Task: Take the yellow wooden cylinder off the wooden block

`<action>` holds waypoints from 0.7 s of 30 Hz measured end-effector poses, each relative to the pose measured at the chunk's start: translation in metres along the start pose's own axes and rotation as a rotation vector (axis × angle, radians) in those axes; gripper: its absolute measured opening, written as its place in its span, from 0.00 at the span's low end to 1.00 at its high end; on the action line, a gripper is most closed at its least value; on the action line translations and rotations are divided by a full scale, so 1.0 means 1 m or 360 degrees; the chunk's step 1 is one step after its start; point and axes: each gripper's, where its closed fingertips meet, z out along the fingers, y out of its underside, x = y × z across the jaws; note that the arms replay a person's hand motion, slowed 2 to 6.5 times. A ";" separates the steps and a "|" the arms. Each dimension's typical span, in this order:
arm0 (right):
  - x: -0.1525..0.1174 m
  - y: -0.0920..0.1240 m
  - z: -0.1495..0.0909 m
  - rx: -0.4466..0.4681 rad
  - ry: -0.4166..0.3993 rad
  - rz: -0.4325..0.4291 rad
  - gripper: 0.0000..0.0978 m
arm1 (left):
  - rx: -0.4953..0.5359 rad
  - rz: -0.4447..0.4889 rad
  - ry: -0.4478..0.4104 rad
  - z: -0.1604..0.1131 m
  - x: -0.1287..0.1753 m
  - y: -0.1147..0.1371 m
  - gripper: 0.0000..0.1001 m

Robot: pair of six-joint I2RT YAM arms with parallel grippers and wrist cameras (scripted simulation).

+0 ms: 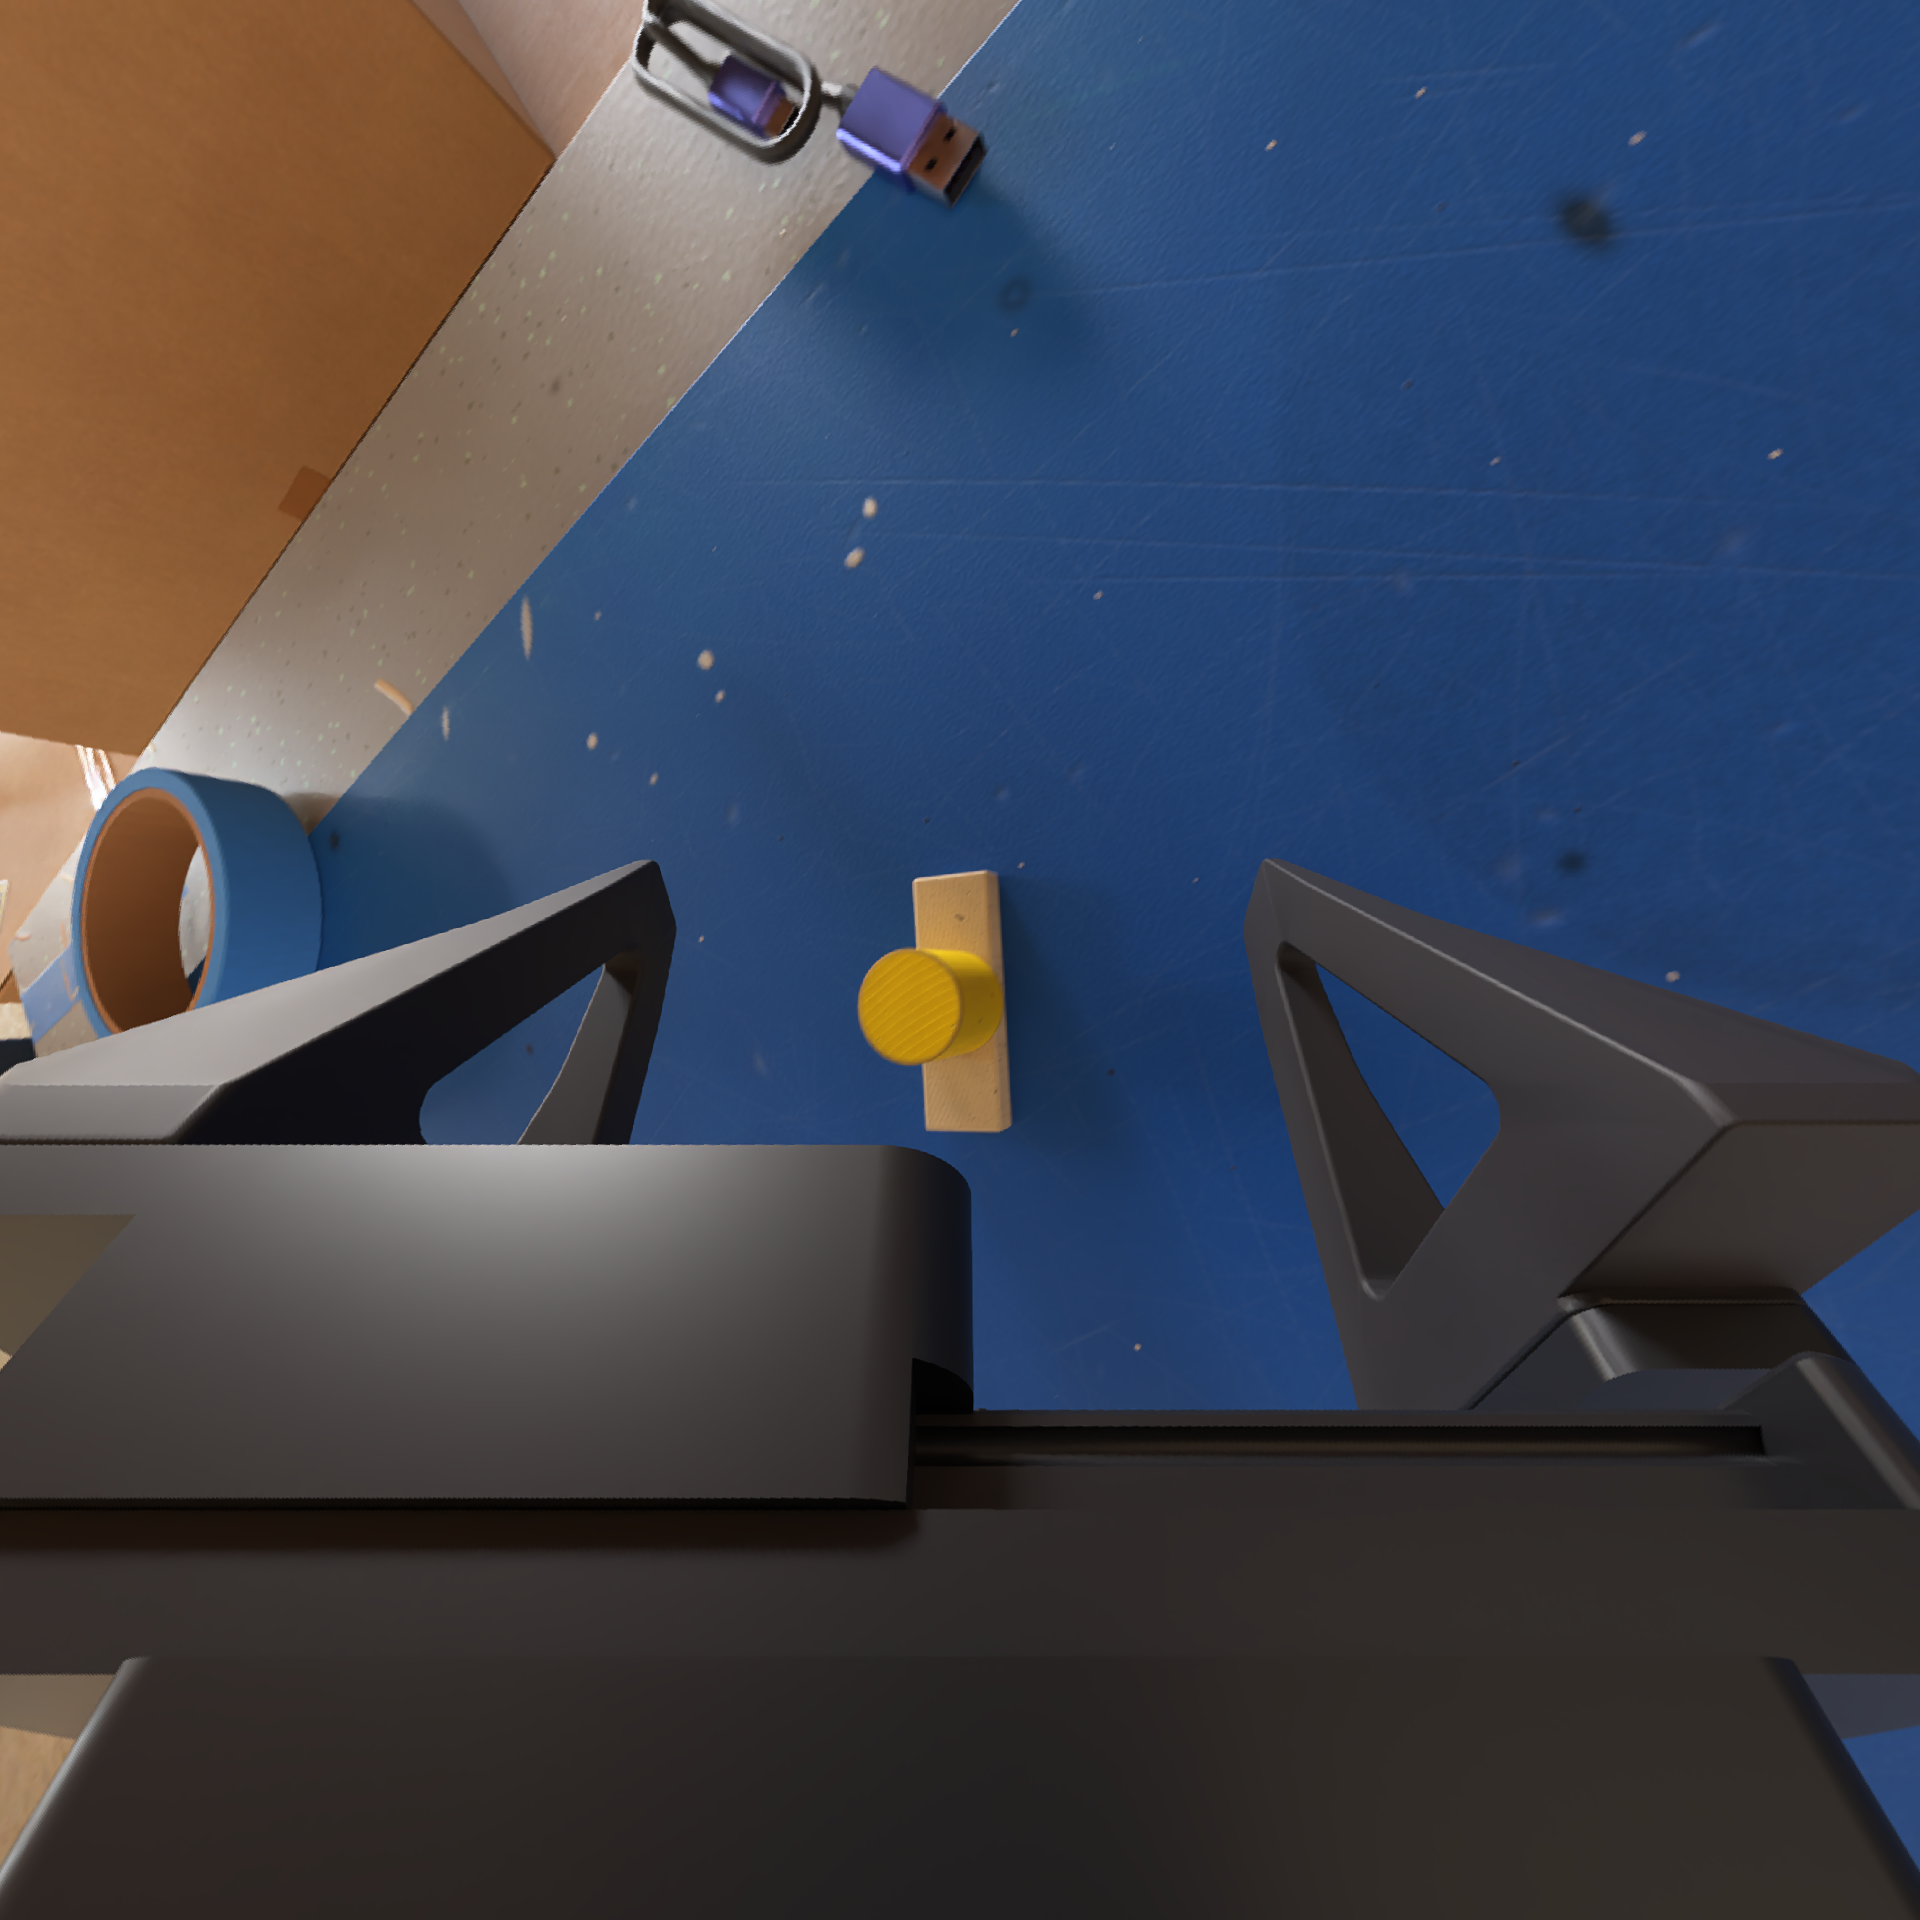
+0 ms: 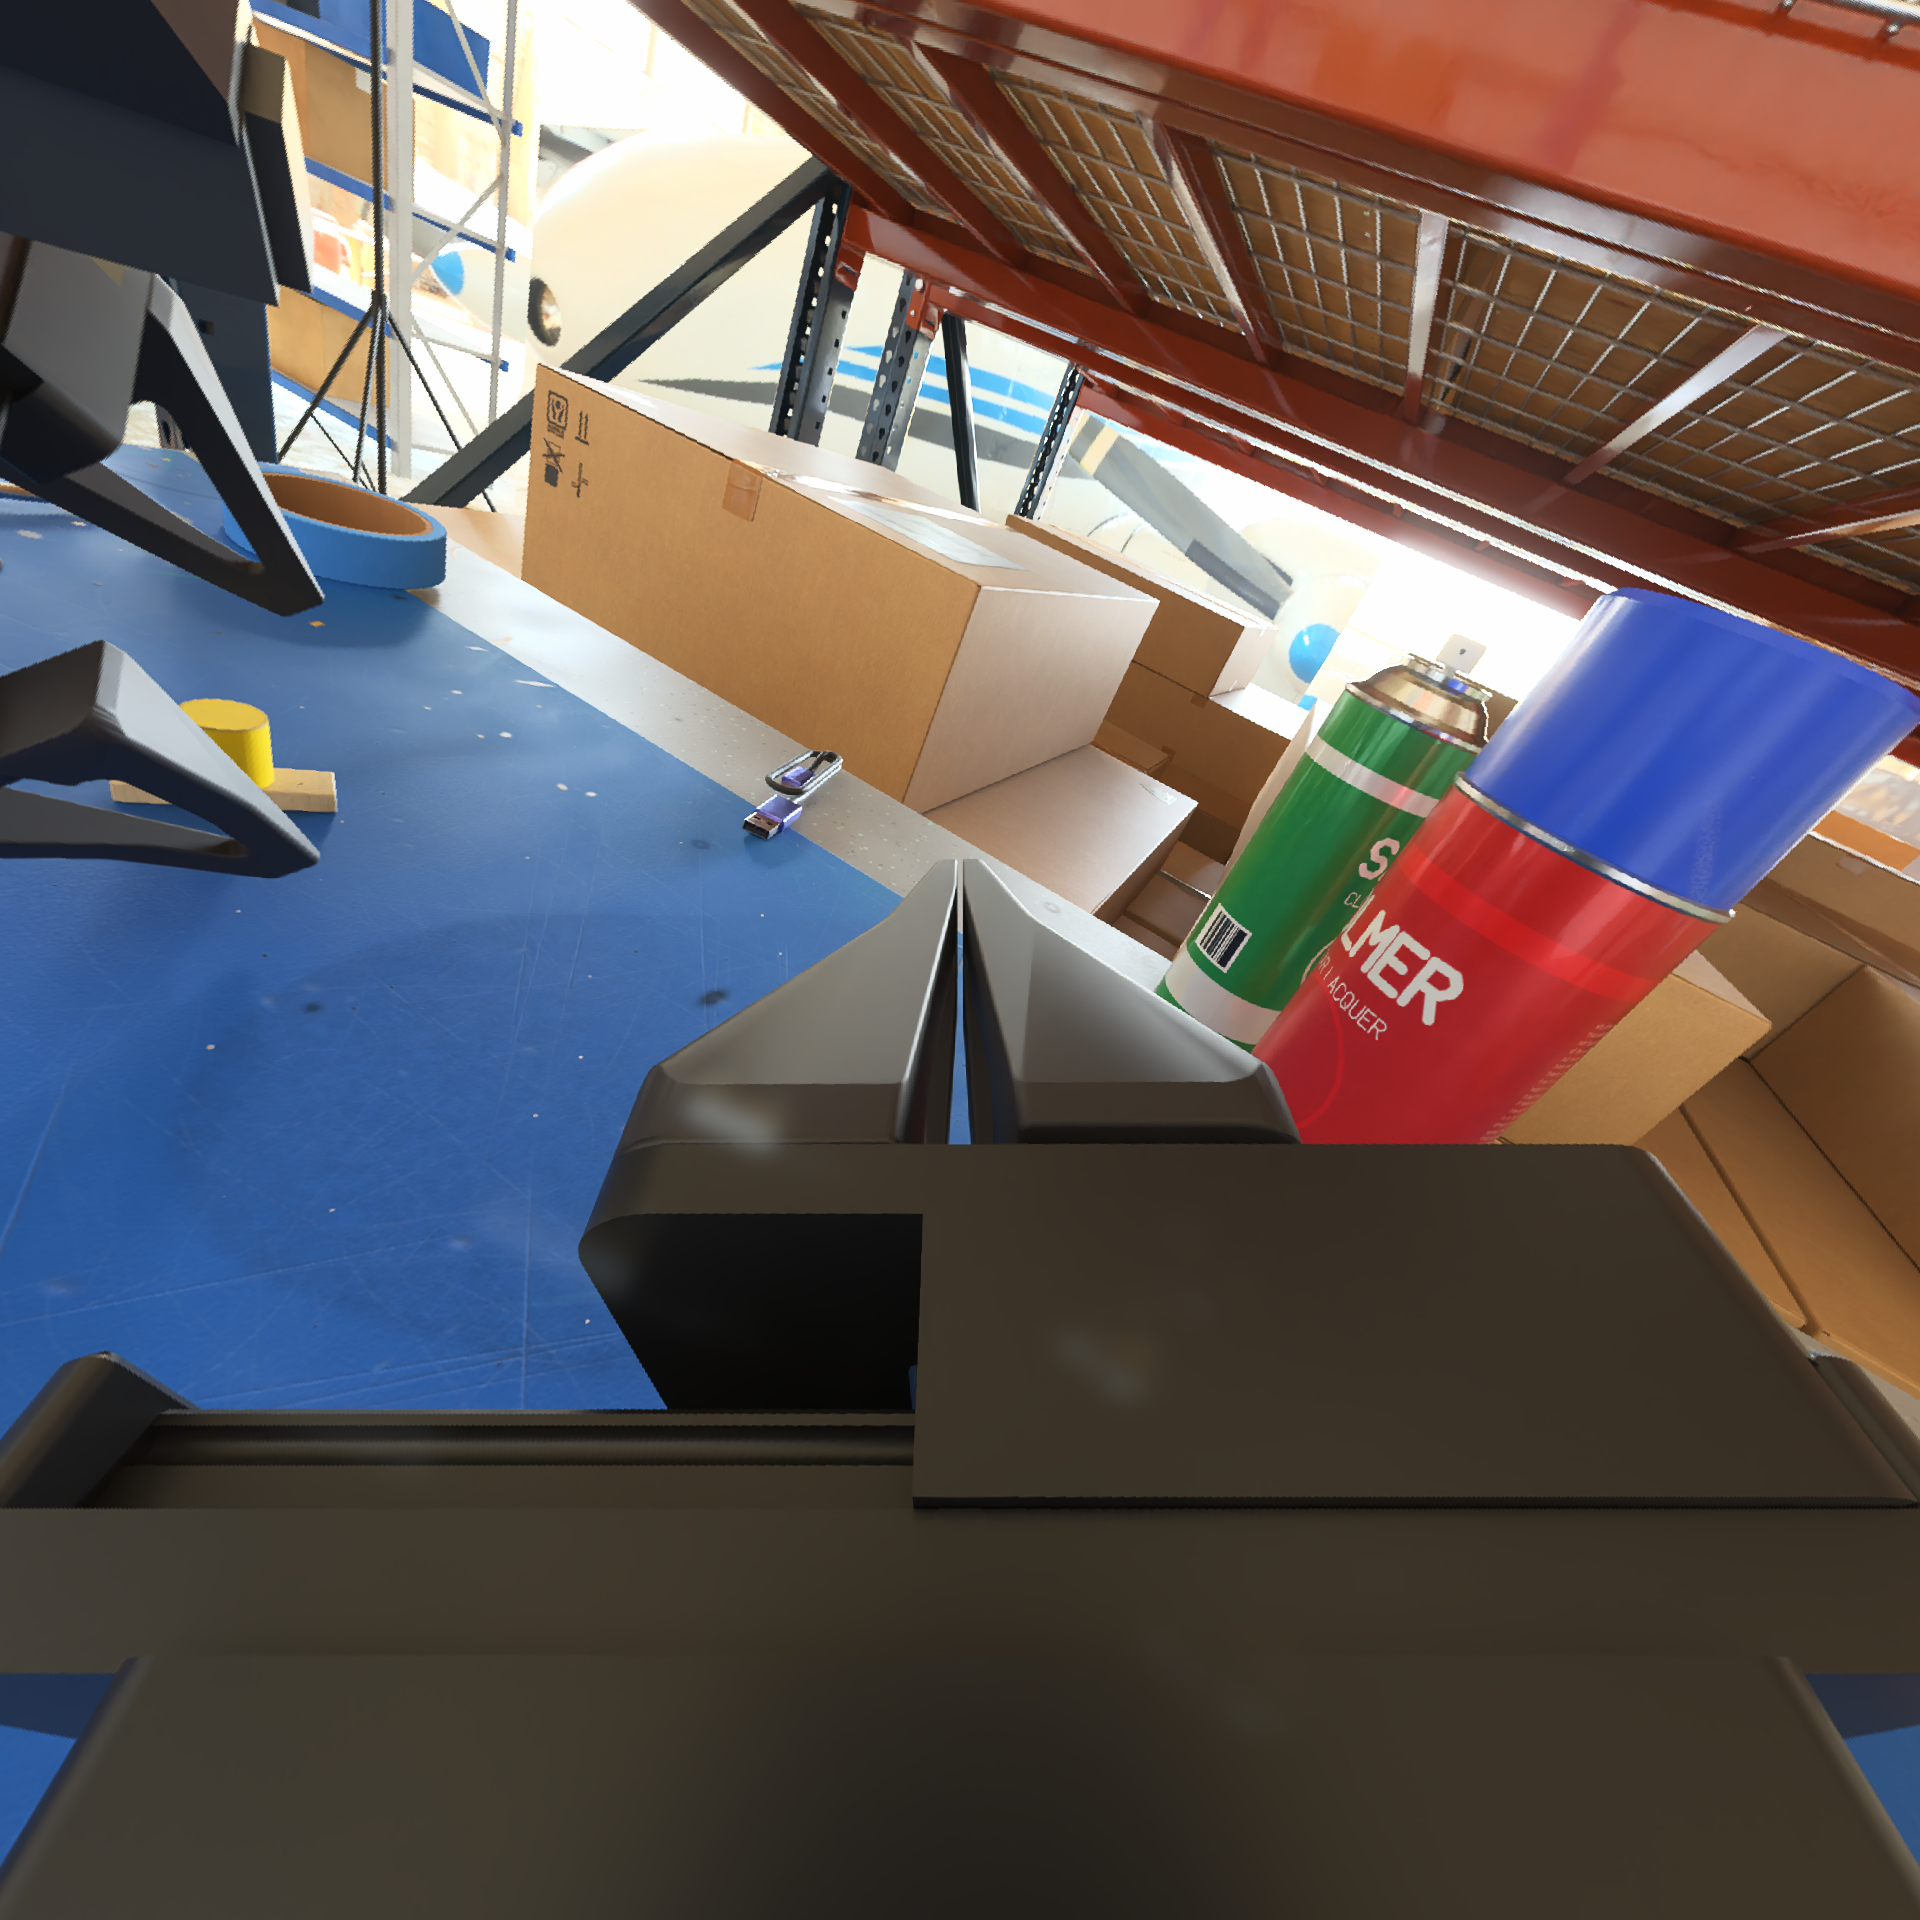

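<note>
- While the left pincer [image 1: 961,904] is hovering above the blue tabletop [image 1: 1351,520] with its two dark fingers spread wide apart, the short yellow wooden cylinder [image 1: 920,1006] is showing between them, untouched.
- That cylinder is standing upright on the flat pale wooden block [image 1: 964,1003], which is lying on the tabletop.
- A roll of blue masking tape [image 1: 197,902] is sitting near the tabletop's edge, beside the left finger.
- A small purple USB stick [image 1: 909,135] is lying farther off, at the same edge.
- The right pincer [image 2: 958,883] is holding its fingers pressed together, gripping nothing, well apart from the block.
- A red spray can with a blue cap [image 2: 1538,904] and a green spray can [image 2: 1340,831] are standing just beside the right pincer.
</note>
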 end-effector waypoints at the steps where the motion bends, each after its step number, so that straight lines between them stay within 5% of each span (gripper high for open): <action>1: 0.000 0.000 0.000 0.0000 0.0000 0.0000 0.01 | -0.0008 -0.0004 -0.0011 -0.001 -0.002 0.002 0.94; 13: 0.000 0.000 0.000 0.0000 0.0000 0.0000 0.01 | -0.0021 -0.0149 -0.0102 -0.015 -0.029 0.024 0.90; 21: 0.000 0.000 0.000 0.0000 0.0000 0.0000 0.01 | 0.0135 -0.0318 0.0062 -0.022 -0.022 0.017 0.82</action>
